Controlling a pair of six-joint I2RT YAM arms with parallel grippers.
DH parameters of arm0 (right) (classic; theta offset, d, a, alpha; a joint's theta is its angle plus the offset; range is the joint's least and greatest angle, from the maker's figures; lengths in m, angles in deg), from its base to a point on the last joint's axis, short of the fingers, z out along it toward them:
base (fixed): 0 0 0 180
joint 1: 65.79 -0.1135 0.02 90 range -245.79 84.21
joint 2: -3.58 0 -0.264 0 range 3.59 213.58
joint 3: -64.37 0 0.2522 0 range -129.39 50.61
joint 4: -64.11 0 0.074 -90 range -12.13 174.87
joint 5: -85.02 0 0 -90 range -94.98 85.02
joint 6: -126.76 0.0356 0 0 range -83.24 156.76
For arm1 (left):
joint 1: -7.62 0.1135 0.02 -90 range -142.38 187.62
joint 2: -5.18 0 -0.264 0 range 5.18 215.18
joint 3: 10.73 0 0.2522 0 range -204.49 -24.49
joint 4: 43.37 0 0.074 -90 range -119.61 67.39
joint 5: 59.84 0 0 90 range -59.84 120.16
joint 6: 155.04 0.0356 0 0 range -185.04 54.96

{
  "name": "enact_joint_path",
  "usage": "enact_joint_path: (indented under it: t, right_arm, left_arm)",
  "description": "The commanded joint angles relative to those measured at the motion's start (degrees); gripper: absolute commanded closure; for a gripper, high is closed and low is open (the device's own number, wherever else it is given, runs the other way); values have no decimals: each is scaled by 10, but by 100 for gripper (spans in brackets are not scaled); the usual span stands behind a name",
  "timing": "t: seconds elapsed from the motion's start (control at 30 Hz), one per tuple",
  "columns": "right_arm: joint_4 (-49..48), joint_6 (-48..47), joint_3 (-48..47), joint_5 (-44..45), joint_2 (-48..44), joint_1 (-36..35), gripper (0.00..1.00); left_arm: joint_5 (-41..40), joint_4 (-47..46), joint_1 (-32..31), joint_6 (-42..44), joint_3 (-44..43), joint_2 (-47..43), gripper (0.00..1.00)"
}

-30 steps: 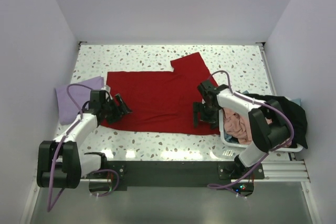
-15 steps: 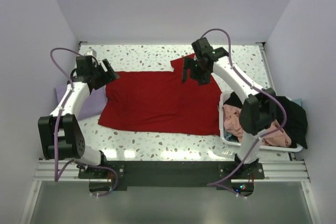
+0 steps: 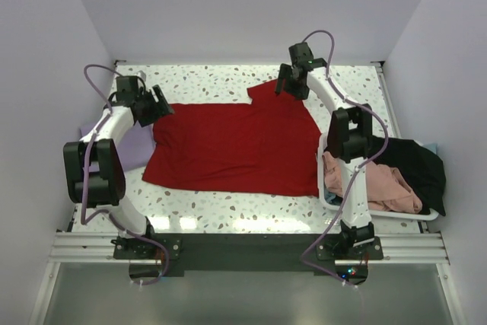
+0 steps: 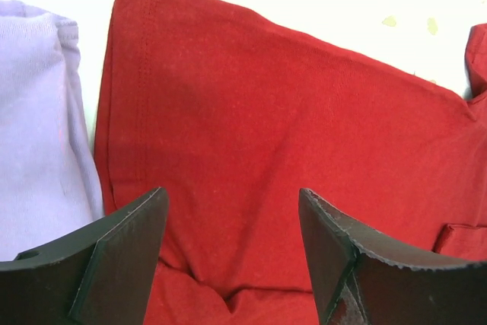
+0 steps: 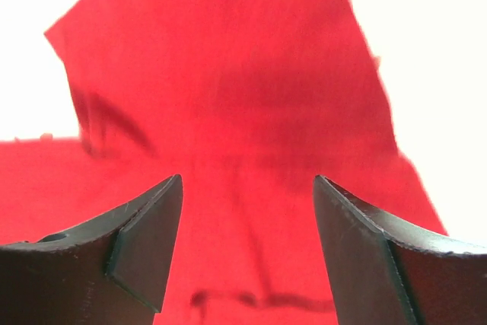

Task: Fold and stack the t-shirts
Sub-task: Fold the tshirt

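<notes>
A large bright red t-shirt (image 3: 236, 146) lies spread flat on the speckled table, one sleeve pointing to the back. My left gripper (image 3: 161, 104) is open over its back left corner; the left wrist view shows red cloth (image 4: 266, 135) between the fingers, not gripped. My right gripper (image 3: 288, 89) is open over the back sleeve, whose red cloth (image 5: 228, 89) fills the right wrist view. A folded pale lavender t-shirt (image 3: 129, 146) lies at the left and shows in the left wrist view (image 4: 38, 112). A salmon-pink t-shirt (image 3: 380, 188) and a black one (image 3: 415, 161) sit in the basket.
The white plastic basket (image 3: 426, 217) stands at the right edge of the table, next to the red shirt's right edge. Pale walls close in the table on the left, back and right. Purple cables loop above both arms.
Both arms have swung from the shirt's near side to its far side. The left gripper went to the back left corner, the right gripper to the back sleeve. The shirt lies flatter.
</notes>
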Motion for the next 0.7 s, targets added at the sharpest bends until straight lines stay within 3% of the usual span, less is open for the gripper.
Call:
enact_joint_path:
  t: [0.0,0.37,0.67]
  right_arm:
    - [-92,-14,-53,43,18,7,28]
    - [-204,-19,-147,89,141,17,33]
    - [-290,-25,-164,144,171,20,35]
  left_arm:
    - [12,2,1,25,-37,12,26]
    - [16,30,1,42,-44,39,26]
    - [18,33,1,51,-39,41,27]
